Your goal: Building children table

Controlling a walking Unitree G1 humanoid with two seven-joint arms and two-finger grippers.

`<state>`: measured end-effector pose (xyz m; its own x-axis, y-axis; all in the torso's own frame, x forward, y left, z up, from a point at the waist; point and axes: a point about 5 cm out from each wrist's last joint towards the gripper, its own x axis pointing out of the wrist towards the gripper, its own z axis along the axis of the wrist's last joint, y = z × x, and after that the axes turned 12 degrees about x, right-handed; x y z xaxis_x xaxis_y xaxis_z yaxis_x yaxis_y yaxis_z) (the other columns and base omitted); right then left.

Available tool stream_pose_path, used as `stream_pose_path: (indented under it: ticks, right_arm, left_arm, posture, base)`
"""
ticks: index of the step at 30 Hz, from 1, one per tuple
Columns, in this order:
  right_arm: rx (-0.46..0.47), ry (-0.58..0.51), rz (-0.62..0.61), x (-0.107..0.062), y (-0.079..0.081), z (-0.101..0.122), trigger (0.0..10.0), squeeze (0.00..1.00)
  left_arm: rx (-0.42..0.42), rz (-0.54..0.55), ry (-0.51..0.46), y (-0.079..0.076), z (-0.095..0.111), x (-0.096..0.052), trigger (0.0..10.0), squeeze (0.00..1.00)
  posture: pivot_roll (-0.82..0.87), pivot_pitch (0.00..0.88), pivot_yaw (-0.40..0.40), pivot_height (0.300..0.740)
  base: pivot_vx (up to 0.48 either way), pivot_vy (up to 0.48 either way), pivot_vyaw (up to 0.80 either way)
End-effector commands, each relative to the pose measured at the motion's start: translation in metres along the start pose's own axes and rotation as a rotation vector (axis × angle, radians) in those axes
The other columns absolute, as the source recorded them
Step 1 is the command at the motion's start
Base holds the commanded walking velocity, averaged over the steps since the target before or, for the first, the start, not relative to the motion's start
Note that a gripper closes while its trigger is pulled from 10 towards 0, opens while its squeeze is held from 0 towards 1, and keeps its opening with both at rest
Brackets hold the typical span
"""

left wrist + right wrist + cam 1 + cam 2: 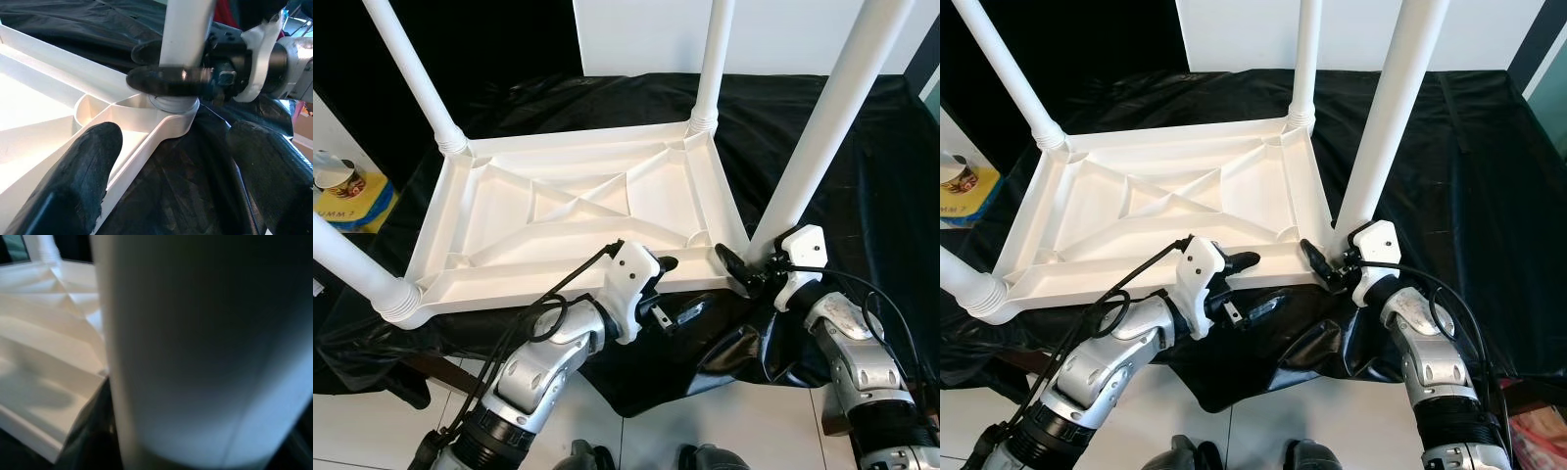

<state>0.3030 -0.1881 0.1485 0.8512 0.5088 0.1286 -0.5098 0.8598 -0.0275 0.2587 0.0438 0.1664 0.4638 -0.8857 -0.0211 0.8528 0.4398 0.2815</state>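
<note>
A white plastic table top (578, 206) lies upside down on a black cloth (886, 186), with all of its white legs standing up. My right gripper (751, 264) is shut on the near right leg (822, 127) just above its socket; its fingers (166, 81) hug that leg (188, 29). My left gripper (661, 289) is open at the table's near rim, with one finger (88, 166) over the inner rib and the other outside above the cloth. The right wrist view is close up on the leg (195, 347), with the table's ribs (44, 347) beside it.
Two far legs (713, 59) (411, 69) and the near left leg (352, 264) rise steeply. A yellow package with a small cup (342, 186) lies at the left. A white panel (636, 34) stands behind. White floor tiles (724, 431) lie under the cloth's near edge.
</note>
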Motion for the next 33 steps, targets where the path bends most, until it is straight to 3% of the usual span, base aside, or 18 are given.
stream_pose_path:
  ticks: [1, 3, 6, 7, 8, 9, 17, 18, 19, 22, 24, 26, 29, 33]
  right_arm:
    - [-0.001, 0.051, 0.013, -0.002, 0.002, -0.011, 0.0, 0.0]
    - [0.017, 0.065, -0.017, -0.005, 0.002, -0.016, 0.0, 0.0]
    - [0.033, 0.073, -0.048, -0.007, 0.001, -0.019, 0.0, 0.0]
    - [0.052, 0.071, -0.068, -0.008, 0.001, -0.02, 3.6, 0.0]
    - [0.052, 0.071, -0.068, -0.008, 0.001, -0.02, 3.6, 0.0]
    - [0.056, 0.069, -0.096, -0.008, 0.002, -0.02, 10.0, 0.0]
    - [0.062, 0.076, -0.227, -0.01, 0.004, -0.026, 10.0, 0.0]
    - [0.085, 0.08, -0.311, -0.013, 0.005, -0.03, 10.0, 0.0]
    - [0.085, 0.08, -0.311, -0.013, 0.005, -0.03, 10.0, 0.0]
    - [0.141, 0.084, -0.549, -0.017, 0.013, -0.041, 10.0, 0.0]
    - [0.158, 0.082, -0.613, -0.017, 0.016, -0.043, 10.0, 0.0]
    - [0.16, 0.084, -0.625, -0.017, 0.017, -0.043, 10.0, 0.0]
    - [0.195, 0.06, -0.721, -0.011, 0.031, -0.045, 10.0, 0.0]
    - [0.198, 0.049, -0.736, -0.006, 0.039, -0.045, 10.0, 0.0]
  left_arm:
    - [0.0, -0.115, -0.012, -0.007, 0.0, -0.002, 10.0, 0.0]
    - [0.035, -0.074, 0.006, -0.005, -0.003, -0.002, 10.0, 0.0]
    - [0.022, -0.065, 0.012, -0.007, -0.004, -0.002, 10.0, 0.0]
    - [0.034, -0.049, 0.016, -0.007, -0.003, -0.002, 10.0, 0.0]
    - [0.034, -0.049, 0.016, -0.007, -0.003, -0.002, 10.0, 0.0]
    - [0.034, -0.039, 0.02, -0.007, -0.004, -0.002, 10.0, 0.0]
    - [0.058, 0.014, 0.031, -0.004, -0.006, -0.002, 10.0, 0.0]
    - [0.088, 0.042, 0.032, -0.001, -0.007, -0.002, 10.0, 0.0]
    - [0.088, 0.042, 0.032, -0.001, -0.007, -0.002, 10.0, 0.0]
    - [0.137, 0.103, 0.038, 0.008, -0.008, -0.002, 10.0, 0.0]
    - [0.139, 0.11, 0.04, 0.009, -0.008, -0.003, 10.0, 0.0]
    - [0.138, 0.111, 0.04, 0.009, -0.008, -0.003, 10.0, 0.0]
    - [0.13, 0.118, 0.048, 0.012, -0.01, -0.003, 10.0, 0.0]
    - [0.102, 0.107, 0.044, 0.011, -0.011, -0.002, 10.0, 0.0]
  posture:
    - [-0.12, 0.195, 0.049, 0.74]
    - [-0.12, 0.195, 0.046, 0.74]
    - [-0.12, 0.197, 0.044, 0.74]
    - [-0.13, 0.197, 0.043, 0.74]
    - [-0.13, 0.197, 0.043, 0.74]
    - [-0.13, 0.197, 0.044, 0.74]
    - [-0.14, 0.193, 0.039, 0.74]
    - [-0.13, 0.17, 0.029, 0.74]
    - [-0.13, 0.17, 0.029, 0.74]
    - [-0.12, 0.144, 0.019, 0.74]
    - [-0.12, 0.143, 0.018, 0.74]
    - [-0.12, 0.143, 0.018, 0.74]
    - [-0.11, 0.133, 0.015, 0.74]
    - [-0.1, 0.134, 0.013, 0.74]
  base:
    - [0.0, 0.0, 0.0]
    - [0.0, 0.0, 0.0]
    - [0.0, 0.0, 0.0]
    - [0.0, 0.0, 0.0]
    - [0.0, 0.0, 0.0]
    - [0.0, 0.0, 0.0]
    - [0.0, 0.0, 0.0]
    - [0.0, 0.0, 0.0]
    - [0.0, 0.0, 0.0]
    - [0.0, 0.0, 0.0]
    - [0.0, 0.0, 0.0]
    - [0.0, 0.0, 0.0]
    - [0.0, 0.0, 0.0]
    - [0.0, 0.0, 0.0]
